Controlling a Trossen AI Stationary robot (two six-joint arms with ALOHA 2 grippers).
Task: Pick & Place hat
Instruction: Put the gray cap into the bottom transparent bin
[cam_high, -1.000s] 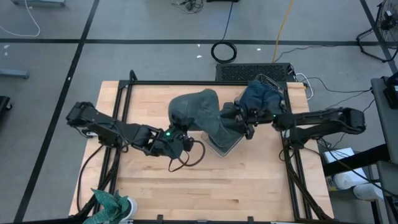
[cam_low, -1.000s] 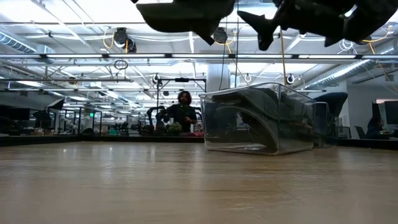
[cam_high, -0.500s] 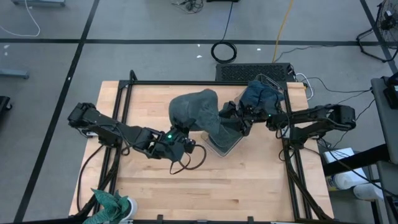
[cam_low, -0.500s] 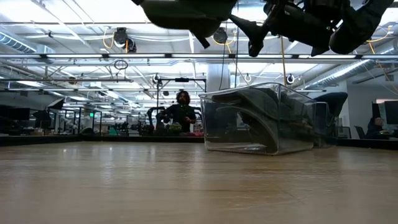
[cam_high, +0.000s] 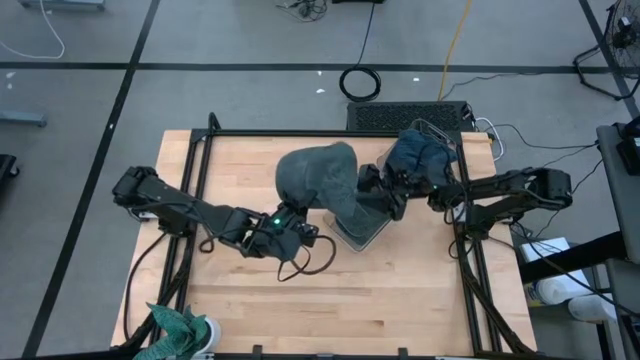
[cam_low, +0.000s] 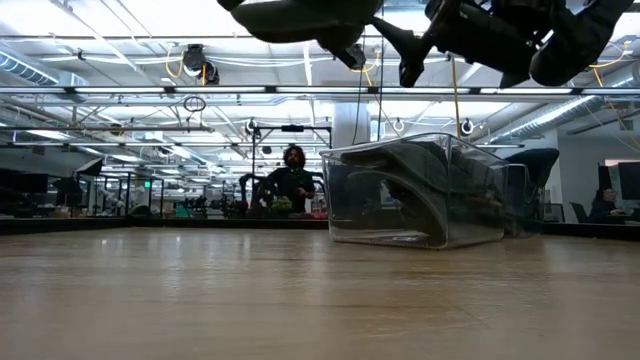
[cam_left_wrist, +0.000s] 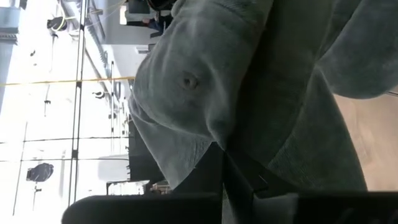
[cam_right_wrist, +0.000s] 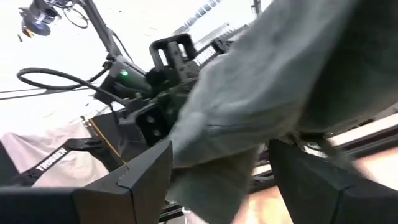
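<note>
A grey-green hat (cam_high: 318, 172) hangs in the air above the table's middle; it fills the left wrist view (cam_left_wrist: 249, 74) and shows as a dark shape at the top of the low view (cam_low: 300, 15). My left gripper (cam_high: 296, 213) is at its near-left side, shut on it (cam_left_wrist: 224, 155). My right gripper (cam_high: 370, 188) is at the hat's right side, open (cam_right_wrist: 217, 168), with grey cloth (cam_right_wrist: 261, 93) hanging between its two fingers. A clear bin (cam_high: 362, 232) stands on the table under the hat's right part. My left gripper pinches the hat's lower edge (cam_left_wrist: 205, 146) between its two shut fingers, coming roughly level from the table's near-left. The hat is lifted clear of the table and bulges away beyond the fingers. Whether my right gripper's open fingers (cam_right_wrist: 143, 168) touch the cloth, I cannot tell.
The clear bin (cam_low: 420, 190) shows a dark curved shape inside. A dark blue hat (cam_high: 420, 155) lies at the table's far right corner. A green crumpled thing (cam_high: 178, 325) sits at the near left corner. A person shows in the room beyond the table.
My left gripper has moved a little toward the table's right, carrying the hat with it. My right gripper has moved toward the table's left, closer to the hat, then held still.
</note>
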